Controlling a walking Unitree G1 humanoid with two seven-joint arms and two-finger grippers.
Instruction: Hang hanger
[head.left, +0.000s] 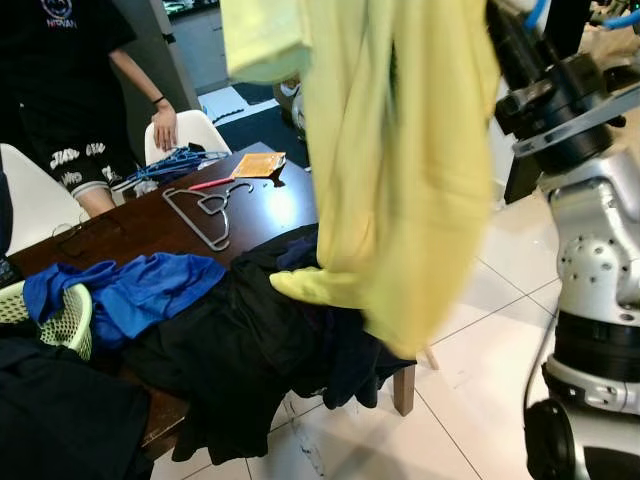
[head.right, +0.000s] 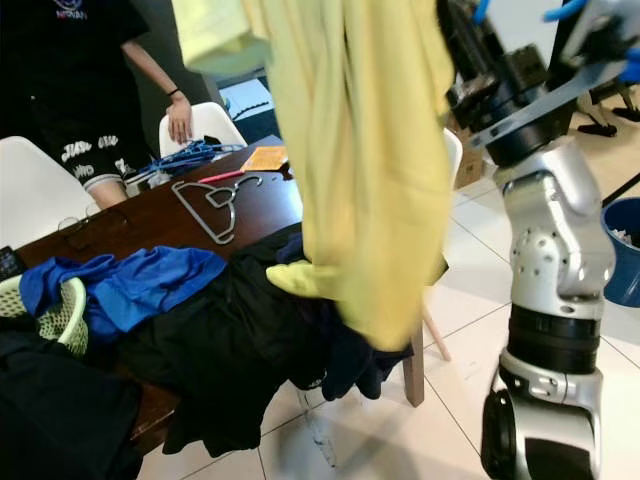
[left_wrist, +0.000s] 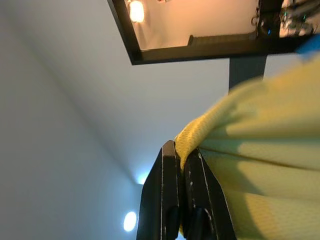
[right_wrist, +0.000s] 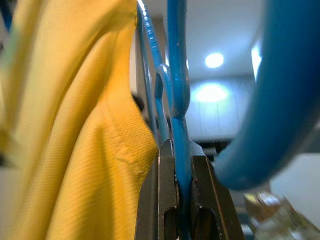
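Fabric of a yellow shirt (head.left: 400, 170) hangs nearest the head camera, draped from above over the right end of the desk (head.left: 270, 210). The left wrist view shows the left hand (left_wrist: 181, 150) pinched tight on a fold of that shirt, under a pale ceiling. The right wrist view shows the right hand (right_wrist: 181, 150) clamped on the wire of a blue hanger (right_wrist: 176, 90), with the shirt just beside it. The eye views add the silver right arm (head.right: 550, 240) raised at the right. On the desk's near part lie black clothes (head.left: 250, 340), then a blue garment (head.left: 130, 290) beside a pale basket (head.left: 60, 320). Farther back lie a grey hanger (head.left: 205, 215), an orange packet (head.left: 258, 165) and a bundle of blue hangers (head.left: 170, 162). Beyond stands a person (head.left: 70, 90) by a white chair (head.left: 185, 130).
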